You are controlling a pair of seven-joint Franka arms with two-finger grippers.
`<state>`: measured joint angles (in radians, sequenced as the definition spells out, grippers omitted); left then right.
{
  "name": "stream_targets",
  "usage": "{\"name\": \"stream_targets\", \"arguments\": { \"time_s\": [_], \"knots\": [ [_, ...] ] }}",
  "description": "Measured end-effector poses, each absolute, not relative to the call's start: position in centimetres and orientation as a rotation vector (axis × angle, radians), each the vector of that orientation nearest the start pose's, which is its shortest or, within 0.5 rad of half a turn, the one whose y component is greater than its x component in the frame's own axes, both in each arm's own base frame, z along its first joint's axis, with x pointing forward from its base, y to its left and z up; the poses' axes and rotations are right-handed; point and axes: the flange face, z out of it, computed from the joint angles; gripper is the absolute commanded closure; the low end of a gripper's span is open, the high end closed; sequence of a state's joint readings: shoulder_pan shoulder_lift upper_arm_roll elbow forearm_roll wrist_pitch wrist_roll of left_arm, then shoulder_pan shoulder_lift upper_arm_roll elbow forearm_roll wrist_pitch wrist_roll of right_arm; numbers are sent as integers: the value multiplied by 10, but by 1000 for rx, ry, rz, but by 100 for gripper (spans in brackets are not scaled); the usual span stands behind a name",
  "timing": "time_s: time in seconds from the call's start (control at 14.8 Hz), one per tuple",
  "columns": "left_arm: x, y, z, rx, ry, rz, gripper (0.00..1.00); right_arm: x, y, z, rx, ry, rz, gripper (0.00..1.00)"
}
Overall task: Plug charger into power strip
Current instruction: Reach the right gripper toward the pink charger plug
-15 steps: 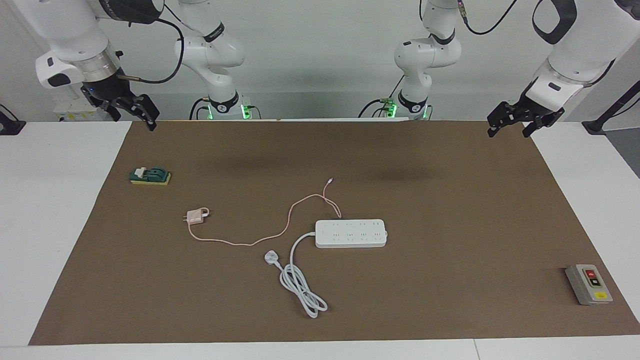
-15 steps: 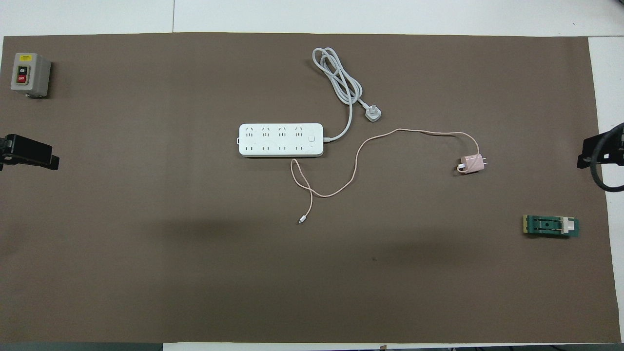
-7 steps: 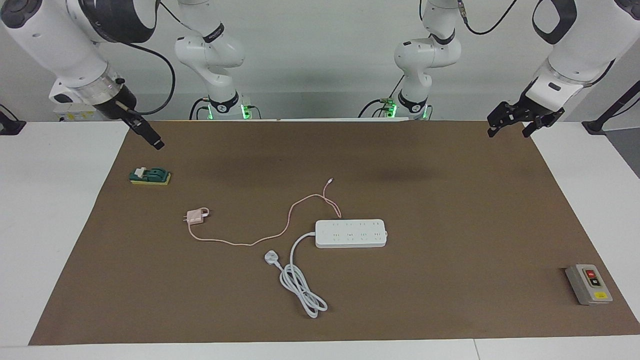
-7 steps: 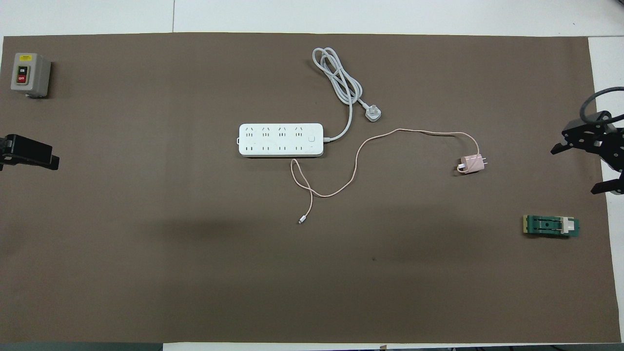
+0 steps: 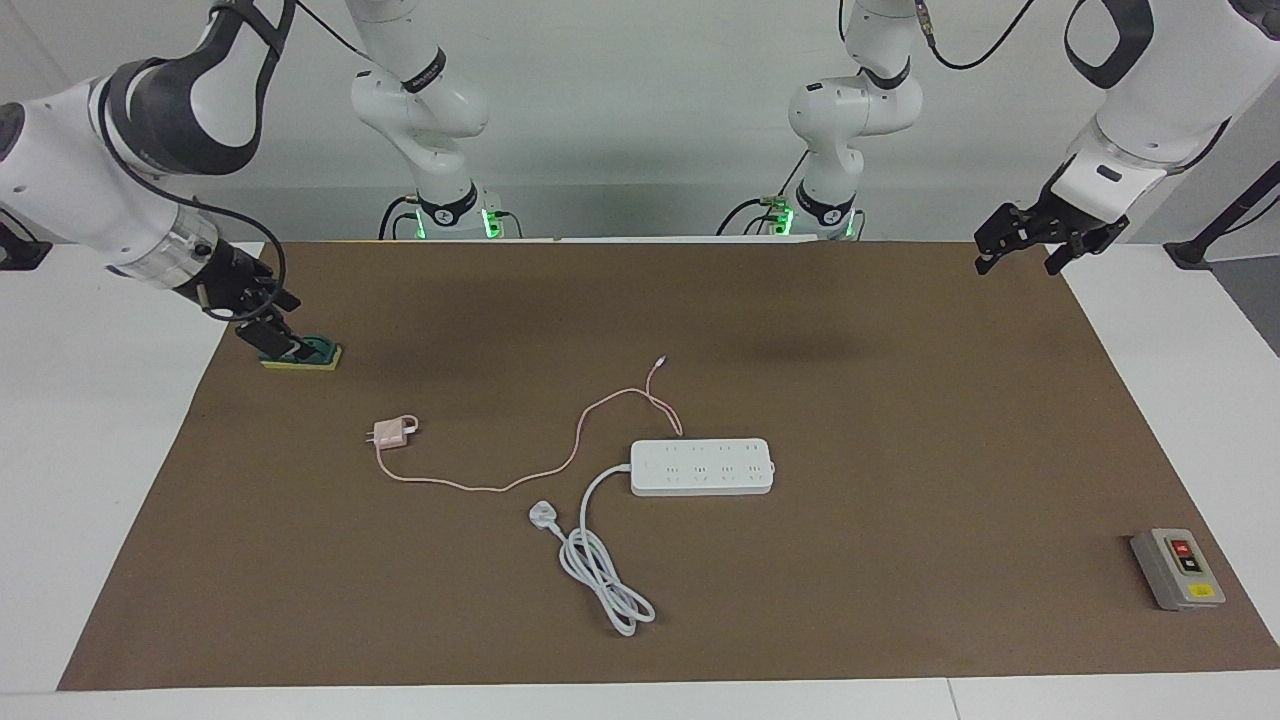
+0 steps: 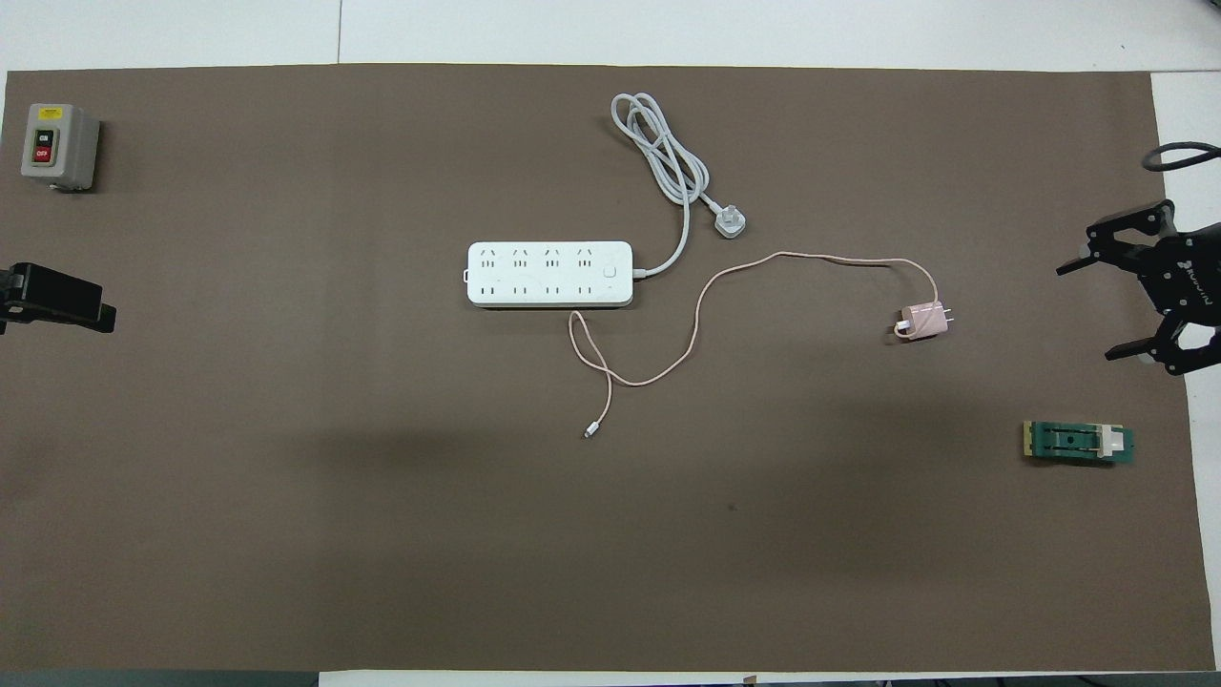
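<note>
The pale pink charger (image 5: 392, 432) lies on the brown mat toward the right arm's end; it also shows in the overhead view (image 6: 923, 321). Its thin pink cable (image 6: 701, 296) runs to the white power strip (image 5: 702, 466), which lies flat mid-mat (image 6: 549, 274) with its sockets up. The cable's tiny connector (image 6: 590, 430) lies nearer to the robots than the strip. My right gripper (image 5: 262, 325) is open and empty over the mat's edge at the right arm's end (image 6: 1092, 307), apart from the charger. My left gripper (image 5: 1020, 252) waits open over the mat's edge at the left arm's end (image 6: 57, 305).
The strip's thick white cord is coiled (image 6: 663, 153) farther from the robots, ending in a white three-pin plug (image 6: 730, 224). A green and yellow block (image 6: 1078, 444) lies near the right gripper. A grey button box (image 6: 57, 145) stands at the left arm's end.
My right gripper has come down and slightly inward over the mat's end beside the green block, and turned. The left arm has not moved.
</note>
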<state>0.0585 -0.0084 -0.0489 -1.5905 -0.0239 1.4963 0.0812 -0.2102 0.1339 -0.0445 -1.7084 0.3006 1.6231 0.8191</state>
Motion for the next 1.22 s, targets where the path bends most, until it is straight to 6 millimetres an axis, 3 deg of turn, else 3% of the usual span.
{"name": "stream_targets", "arguments": {
  "time_s": [0.2,0.61,0.81,1.22],
  "knots": [
    [543,2,614,-3164,115,134,0,577,-128,461,-2350,1577,464,0],
    [543,2,614,-3164,115,134,0,583,-127,391,-2210,1614,606,0],
    [543,2,614,-3164,115,134,0,585,-138,355,-2122,1630,678,0],
    [543,2,614,-3164,115,134,0,593,-139,306,-2039,1553,714,0]
  ]
}}
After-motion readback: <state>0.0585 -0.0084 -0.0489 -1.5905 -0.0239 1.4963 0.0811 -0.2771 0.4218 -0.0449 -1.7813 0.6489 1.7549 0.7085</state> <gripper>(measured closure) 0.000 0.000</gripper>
